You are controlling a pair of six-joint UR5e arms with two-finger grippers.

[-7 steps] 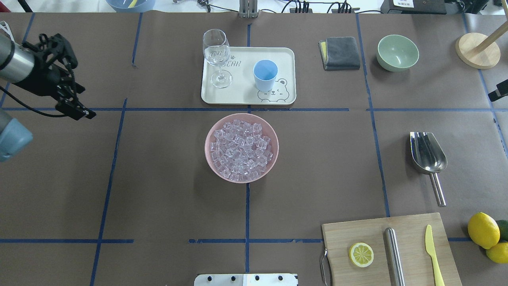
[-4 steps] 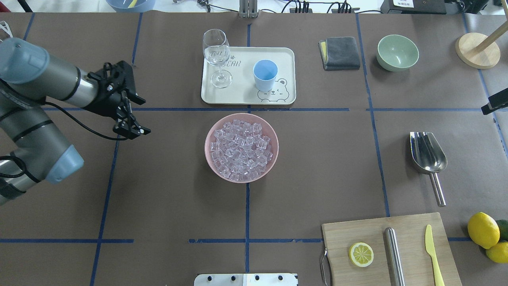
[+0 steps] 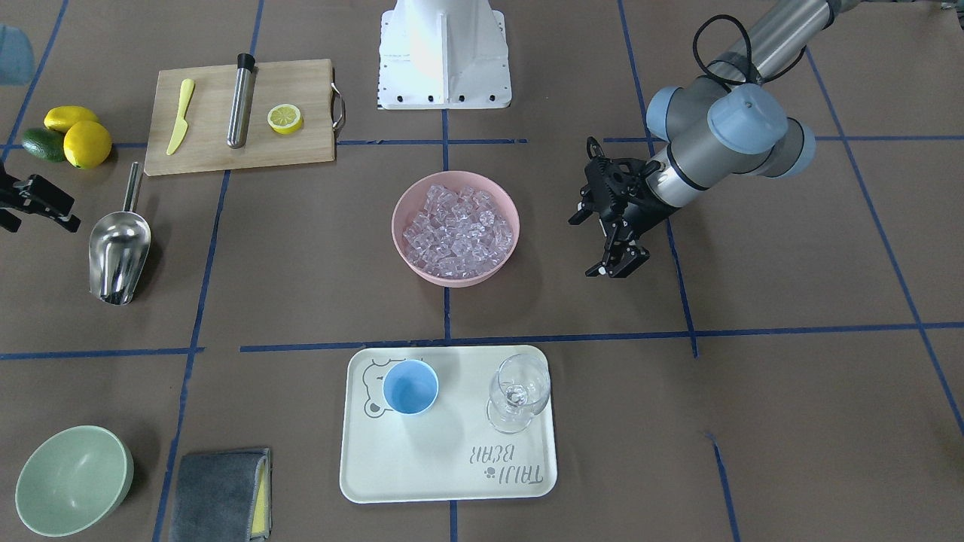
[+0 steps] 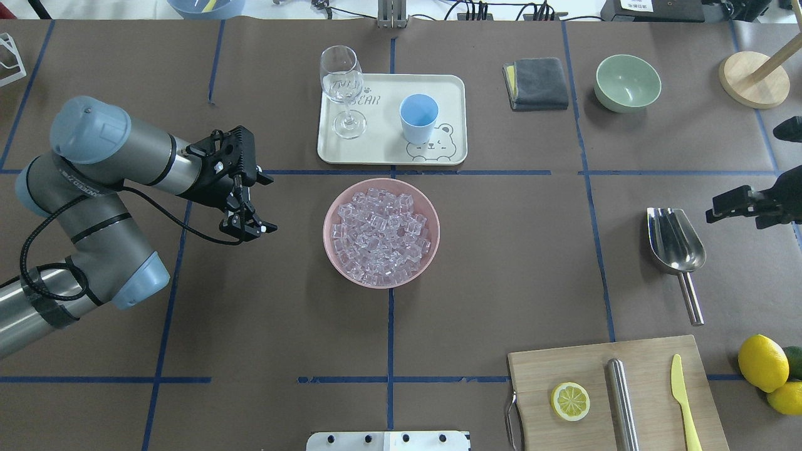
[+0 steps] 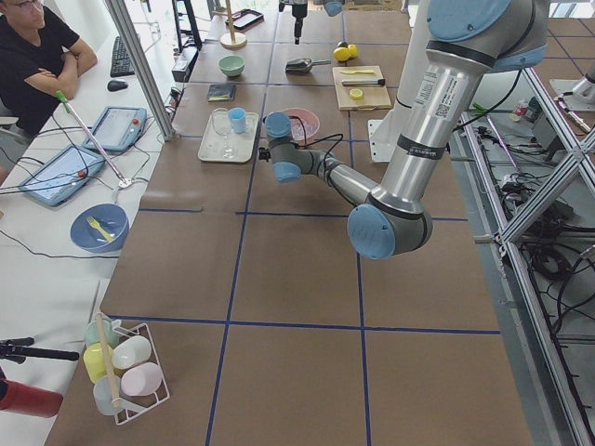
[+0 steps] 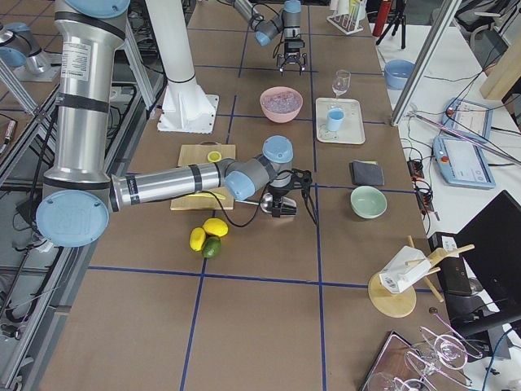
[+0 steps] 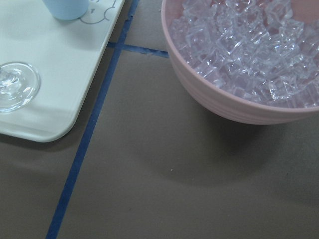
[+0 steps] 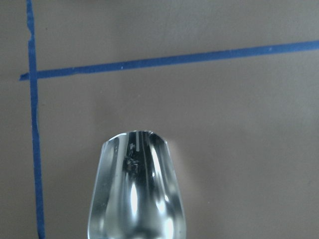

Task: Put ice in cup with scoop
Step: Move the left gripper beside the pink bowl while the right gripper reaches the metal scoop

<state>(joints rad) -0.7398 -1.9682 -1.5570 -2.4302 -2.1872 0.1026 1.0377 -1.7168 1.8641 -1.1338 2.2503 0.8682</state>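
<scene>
The ice (image 4: 380, 235) fills a pink bowl (image 4: 327, 232) at the table's middle. The light-blue cup (image 4: 418, 118) stands upright and looks empty on a white tray (image 4: 451, 88) behind the bowl. The steel scoop (image 4: 677, 241) lies flat on the right, handle toward the robot. My left gripper (image 4: 266, 203) is open and empty, left of the bowl; its wrist view shows the ice (image 7: 244, 45) and the cup's base (image 7: 67, 7). My right gripper (image 4: 749, 188) is open and empty, just right of the scoop's mouth; its wrist view looks down on the scoop (image 8: 135, 194).
A wine glass (image 4: 341, 84) stands on the tray beside the cup. A grey cloth (image 4: 536, 83), a pale green bowl (image 4: 628, 82) and a wooden stand (image 4: 754, 78) are at the back right. A cutting board (image 4: 645, 369) with a steel cylinder (image 4: 622, 401), and lemons (image 4: 763, 363), lie front right.
My left arm has swung right from the table's left edge to beside the pink bowl. My right gripper has come in from the right edge toward the scoop.
</scene>
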